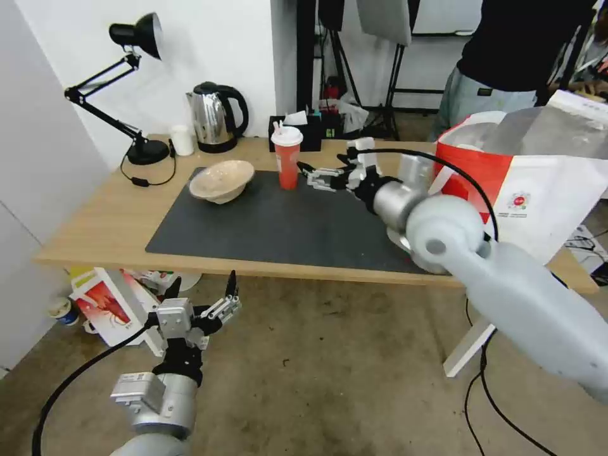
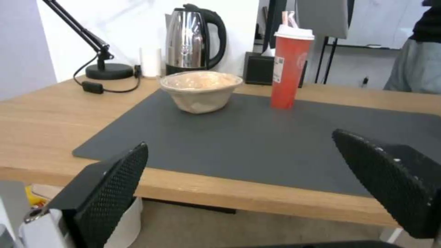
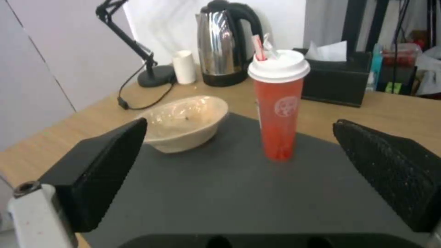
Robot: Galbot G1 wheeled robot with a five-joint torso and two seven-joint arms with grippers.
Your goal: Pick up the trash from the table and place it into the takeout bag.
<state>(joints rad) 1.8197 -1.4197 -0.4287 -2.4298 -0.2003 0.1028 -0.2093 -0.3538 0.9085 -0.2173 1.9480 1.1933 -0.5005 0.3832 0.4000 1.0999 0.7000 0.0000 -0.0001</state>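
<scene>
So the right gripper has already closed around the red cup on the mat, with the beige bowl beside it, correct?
Not quite. The right gripper is open, just short of the red cup, not touching it; the right wrist view shows this. The cup does stand on the mat beside the beige bowl.

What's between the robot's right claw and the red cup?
Nothing but bare dark mat. In the right wrist view, the open right gripper faces the red cup with no object between them.
</scene>
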